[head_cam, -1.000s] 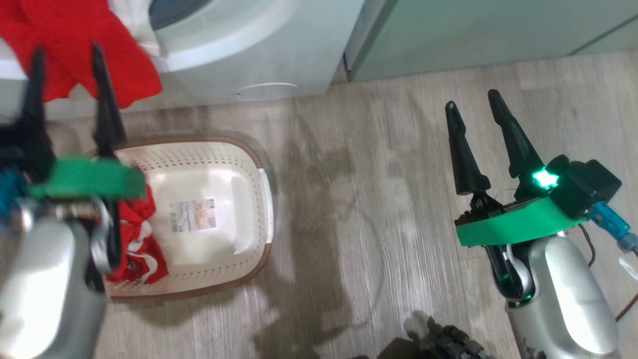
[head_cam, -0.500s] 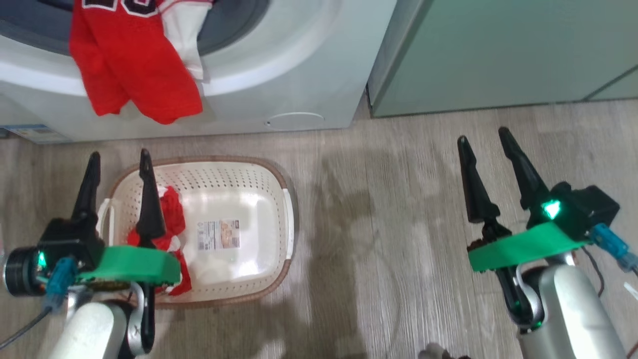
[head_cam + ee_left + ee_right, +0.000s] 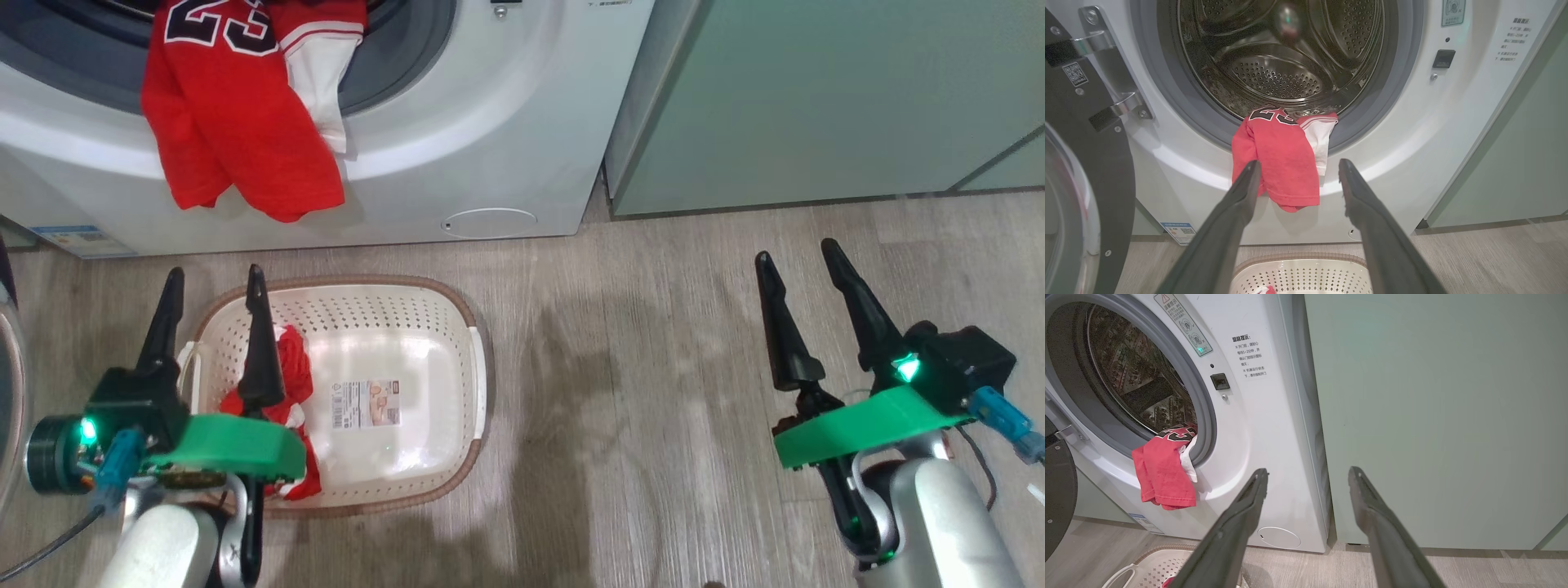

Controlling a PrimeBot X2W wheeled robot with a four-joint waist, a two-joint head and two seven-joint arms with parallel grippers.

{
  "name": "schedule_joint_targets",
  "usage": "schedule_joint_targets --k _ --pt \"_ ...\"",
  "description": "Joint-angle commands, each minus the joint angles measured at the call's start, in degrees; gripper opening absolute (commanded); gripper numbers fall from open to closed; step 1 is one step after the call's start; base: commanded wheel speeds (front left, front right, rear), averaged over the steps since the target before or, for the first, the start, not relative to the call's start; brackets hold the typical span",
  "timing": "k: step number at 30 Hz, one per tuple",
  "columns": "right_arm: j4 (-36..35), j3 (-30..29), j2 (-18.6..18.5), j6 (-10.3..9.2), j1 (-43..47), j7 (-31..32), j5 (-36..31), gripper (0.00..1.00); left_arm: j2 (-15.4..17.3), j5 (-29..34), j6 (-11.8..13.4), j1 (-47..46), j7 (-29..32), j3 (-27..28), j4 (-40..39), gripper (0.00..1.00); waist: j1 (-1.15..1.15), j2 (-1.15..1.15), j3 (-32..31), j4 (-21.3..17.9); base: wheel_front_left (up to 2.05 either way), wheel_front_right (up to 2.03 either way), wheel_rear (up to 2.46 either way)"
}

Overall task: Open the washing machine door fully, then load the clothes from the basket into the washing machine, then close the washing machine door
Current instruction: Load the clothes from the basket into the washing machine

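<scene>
The washing machine (image 3: 490, 106) stands with its door (image 3: 1090, 183) swung open to the left. A red and white jersey (image 3: 237, 131) hangs half out of the drum opening over the grey gasket (image 3: 1167, 102), and shows as the jersey (image 3: 1282, 163) and the jersey (image 3: 1165, 473) in the wrist views. Below it on the floor sits the basket (image 3: 465, 318) with another red garment (image 3: 290, 376) at its left side. My left gripper (image 3: 215, 272) is open and empty above the basket's left part. My right gripper (image 3: 796, 251) is open and empty over bare floor to the right.
A pale green cabinet (image 3: 816, 98) stands directly right of the washer. The washer's round flap (image 3: 488, 222) and blue sticker (image 3: 73, 238) sit low on its front. Wood-look floor (image 3: 637, 367) lies between the basket and my right gripper.
The head camera has tilted up, showing more of the washer. My left gripper has drawn back from the hanging jersey and moved over the basket's left side. The right gripper stays open.
</scene>
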Motion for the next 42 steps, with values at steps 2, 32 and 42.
schedule_joint_targets --k 2,32,42 --pt "-2.4 1.4 0.0 0.0 0.4 0.2 -0.4 1.0 1.0 -0.4 -0.1 -1.0 -0.2 2.0 -1.5 1.0 0.01 0.0 0.0 0.0 0.0 0.0 0.0" --pt "-1.8 4.8 0.0 0.0 -5.4 -2.9 2.9 1.0 3.3 -11.9 -10.9 -27.2 14.3 3.7 25.3 1.0 0.01 0.0 12.5 -5.1 0.0 0.0 0.0" --pt "1.3 6.3 0.0 0.0 -7.7 -4.8 4.5 1.0 7.2 -13.0 -12.4 -36.9 17.8 5.5 35.3 1.0 0.01 0.0 14.5 -6.8 0.0 0.0 0.0"
